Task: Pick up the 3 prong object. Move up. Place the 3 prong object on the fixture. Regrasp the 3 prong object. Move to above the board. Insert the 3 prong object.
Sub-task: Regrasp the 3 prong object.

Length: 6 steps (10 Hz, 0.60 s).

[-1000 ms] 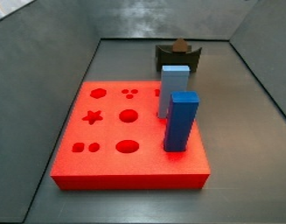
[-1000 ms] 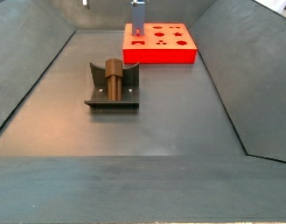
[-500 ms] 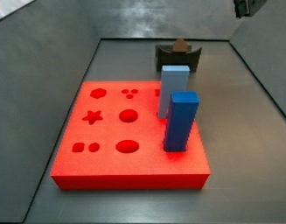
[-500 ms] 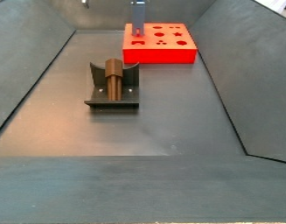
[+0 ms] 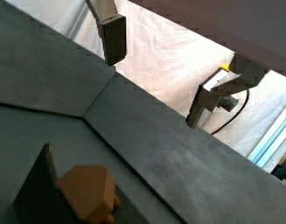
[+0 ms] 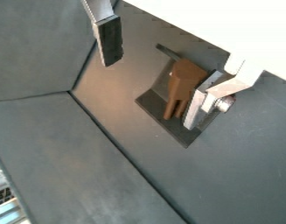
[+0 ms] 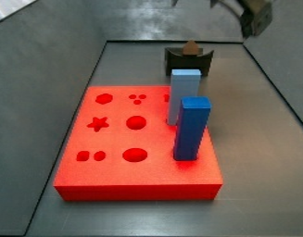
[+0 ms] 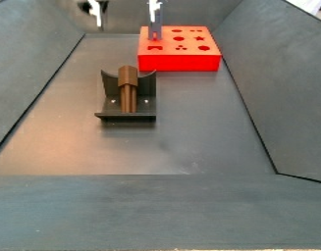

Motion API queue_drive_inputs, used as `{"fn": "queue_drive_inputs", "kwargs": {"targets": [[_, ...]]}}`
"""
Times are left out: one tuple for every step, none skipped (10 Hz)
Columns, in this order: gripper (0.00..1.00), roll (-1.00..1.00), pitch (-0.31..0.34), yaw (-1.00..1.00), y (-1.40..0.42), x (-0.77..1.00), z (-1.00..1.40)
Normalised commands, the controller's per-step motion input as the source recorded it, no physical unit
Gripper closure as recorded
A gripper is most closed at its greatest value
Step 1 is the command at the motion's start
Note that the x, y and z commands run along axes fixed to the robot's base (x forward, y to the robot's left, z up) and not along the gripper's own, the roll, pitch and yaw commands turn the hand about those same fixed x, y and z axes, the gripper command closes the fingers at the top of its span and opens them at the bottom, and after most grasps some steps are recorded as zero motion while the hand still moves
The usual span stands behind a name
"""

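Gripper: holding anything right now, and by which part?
Nothing. The gripper is open and empty, up above the floor. The 3 prong object sits on the fixture, untouched.

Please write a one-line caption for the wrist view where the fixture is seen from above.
Open, empty gripper above the floor, with the 3 prong object resting on the fixture below.
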Motion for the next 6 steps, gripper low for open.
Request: {"fn": "queue_drive_inputs", "kwargs": {"targets": [[0.00,0.08,-0.079,0.04,0.06,0.07,-1.00],[0.00,0.07,-0.077,0.03,0.05,0.07,-1.00],[0.00,0.06,-0.072,0.01,0.05,0.08,-1.00],[0.00,0.06,-0.062,0.00,0.04,0.09,-1.00],[0.00,0.06,-0.044,-0.01,0.03,0.10,-1.00],[0.00,0.06,-0.034,-0.01,0.03,0.11,-1.00]]}}
